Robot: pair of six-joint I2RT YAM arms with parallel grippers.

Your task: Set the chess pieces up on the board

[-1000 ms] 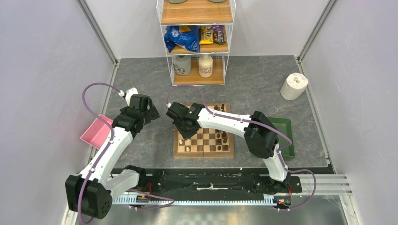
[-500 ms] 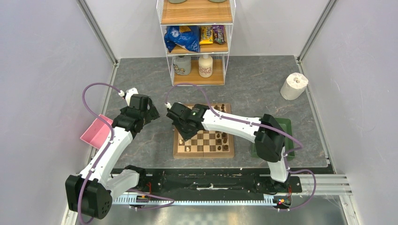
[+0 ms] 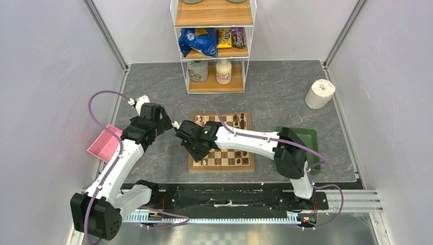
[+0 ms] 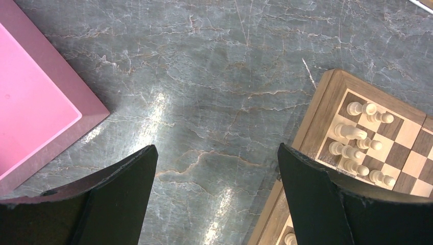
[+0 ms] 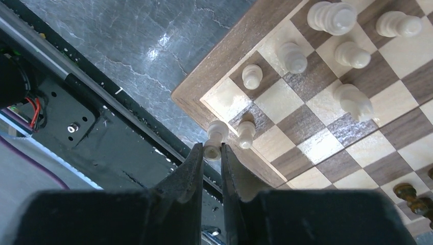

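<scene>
Cream chess piece (image 5: 217,133), pinched in the right gripper (image 5: 212,149), hangs lower-centre beside the board (image 5: 230,48), apparently for placing; left gripper (image 4: 217,150) gapes empty.

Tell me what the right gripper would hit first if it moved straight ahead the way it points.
Likely the near corner of the square wooden chessboard. The right gripper, shut on a pale cream chess piece, points at its brown border, though depth is unclear.

Bare bench (image 4: 204,102) is left open between the pink tray (image 4: 30,117) and the board (image 4: 314,120). The board's middle is crossed by the right arm (image 3: 245,137). Its near-left corner is crowded by pale pieces (image 5: 293,53) and by the right tool (image 5: 212,153), clamped on one pale piece (image 5: 217,133).
</scene>
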